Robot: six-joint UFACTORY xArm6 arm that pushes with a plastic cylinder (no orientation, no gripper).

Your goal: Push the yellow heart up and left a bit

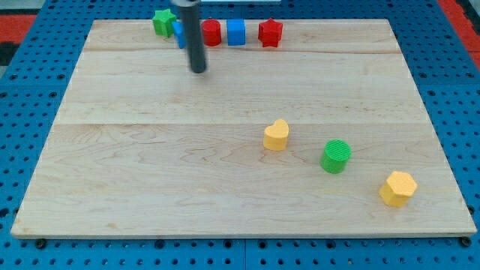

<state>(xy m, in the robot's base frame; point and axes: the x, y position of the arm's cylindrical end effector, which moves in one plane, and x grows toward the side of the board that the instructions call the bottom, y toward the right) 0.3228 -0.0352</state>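
Yellow hexagonal block (397, 188) sat nearest, bench (150, 187) corner at 4 o'clock. Tip (199, 70) stood at 11 o'clock from yellow heart (276, 136), well apart; green cylinder (336, 156) lay at the heart's 4 o'clock. End effector: bare rod, gripping nothing.

Looks like a robotics lab or test bench. Pale wooden tabletop (150, 180) laid on a blue perforated base (22, 112) with a regular grid of holes, the kind used for bolting rigs down. Red matting (19, 22) showing at the 10 and 2 o'clock corners. Small plastic blocks in plain colours, such as a yellow heart (276, 136) and green cylinder (336, 156), scattered like test pieces. Dark rod (193, 34) coming down from 12 o'clock, my tip (198, 71) on the board. Nothing domestic anywhere.
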